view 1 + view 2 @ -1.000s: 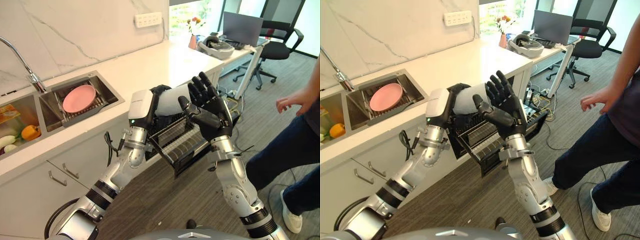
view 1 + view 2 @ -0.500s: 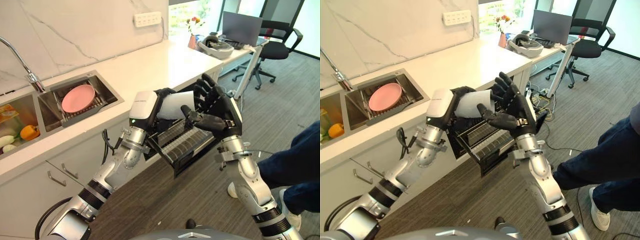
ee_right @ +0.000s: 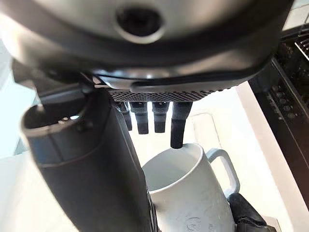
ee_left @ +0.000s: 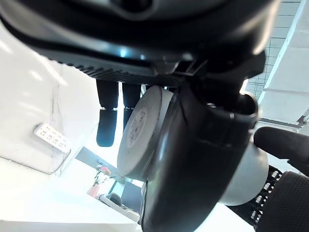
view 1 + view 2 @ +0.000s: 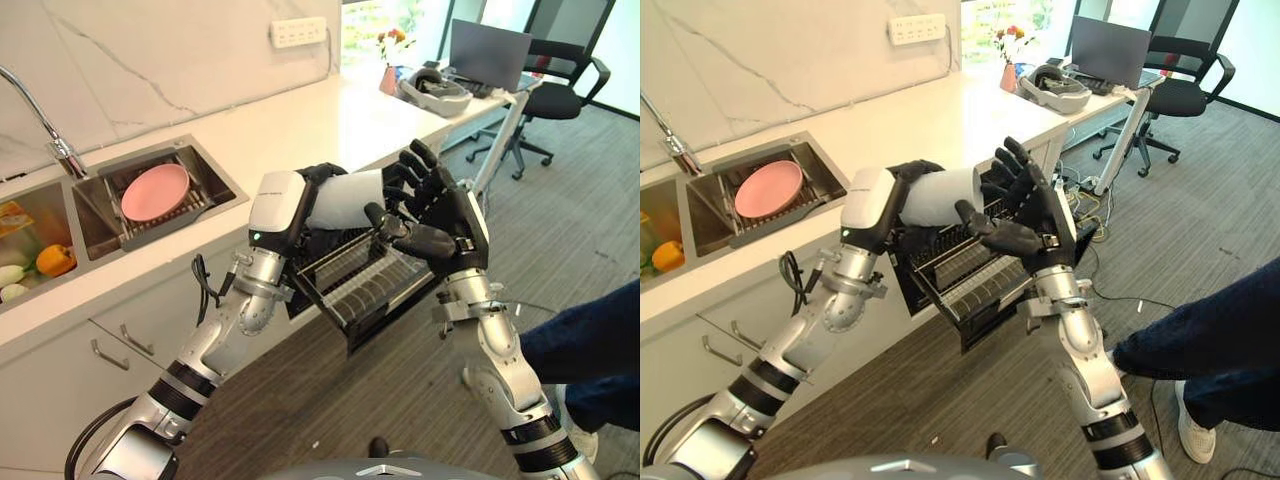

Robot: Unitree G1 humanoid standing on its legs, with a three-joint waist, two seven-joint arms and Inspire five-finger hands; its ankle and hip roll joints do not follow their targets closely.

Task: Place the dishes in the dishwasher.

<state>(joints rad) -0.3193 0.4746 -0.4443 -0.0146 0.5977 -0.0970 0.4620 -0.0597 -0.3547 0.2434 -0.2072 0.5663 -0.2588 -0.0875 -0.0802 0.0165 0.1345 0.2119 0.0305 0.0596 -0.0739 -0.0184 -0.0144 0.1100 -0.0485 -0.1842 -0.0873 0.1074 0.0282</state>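
The robot's left hand [image 5: 322,190] has its fingers and thumb curled around a white mug [image 5: 345,198]. It holds the mug on its side, up in the air above the pulled-out dishwasher rack [image 5: 365,282]. The right hand [image 5: 437,212] is just beside the mug's open end, with its fingers straight and spread; I cannot tell if they touch the rim. A pink plate [image 5: 155,192] lies in the sink [image 5: 222,181] on the white counter [image 5: 300,125]. An orange pepper [image 5: 54,260] sits in the other basin. A person's leg [image 5: 585,345] stands on the right.
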